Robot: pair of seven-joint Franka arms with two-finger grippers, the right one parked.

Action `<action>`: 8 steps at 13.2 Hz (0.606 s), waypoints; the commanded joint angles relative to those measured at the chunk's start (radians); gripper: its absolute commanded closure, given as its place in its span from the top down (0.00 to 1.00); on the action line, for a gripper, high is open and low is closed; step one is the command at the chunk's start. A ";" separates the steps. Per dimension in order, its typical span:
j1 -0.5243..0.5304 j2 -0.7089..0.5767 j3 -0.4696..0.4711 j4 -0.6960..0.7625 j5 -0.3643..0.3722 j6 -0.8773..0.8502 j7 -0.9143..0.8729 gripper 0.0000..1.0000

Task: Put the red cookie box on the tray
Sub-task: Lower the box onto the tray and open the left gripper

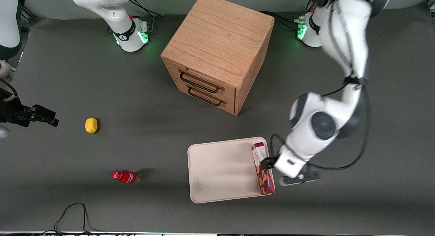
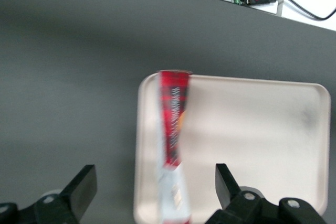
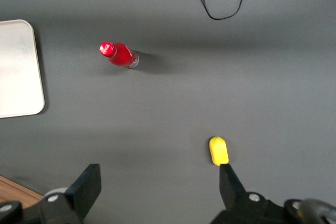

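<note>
Dark grey matting covers the table, with a wooden drawer cabinet (image 1: pixel 218 52) standing at its middle. Nearer to the front camera lies the tray (image 1: pixel 217 171), and the red cookie box (image 1: pixel 262 168) lies on it, along the short edge toward the working arm's end. It seems tilted against the low rim, with one end slightly over the edge. The gripper (image 1: pixel 268 163) is raised well above the box. In the wrist view its fingers (image 2: pixel 227 182) are spread wide, with the box between them and clear gaps on both sides, so nothing is pinched. I judge that the release step is done. The next move calls for moving further away, without brushing the box, which could tip off the rim.
</note>
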 commanded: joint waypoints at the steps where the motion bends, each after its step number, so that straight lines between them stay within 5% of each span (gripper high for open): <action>1: 0.093 -0.293 -0.064 -0.246 0.053 -0.163 0.059 1.00; 6: 0.228 -0.673 -0.015 -0.522 0.078 -0.327 0.381 1.00; 8: 0.243 -0.733 0.026 -0.530 0.136 -0.406 0.478 1.00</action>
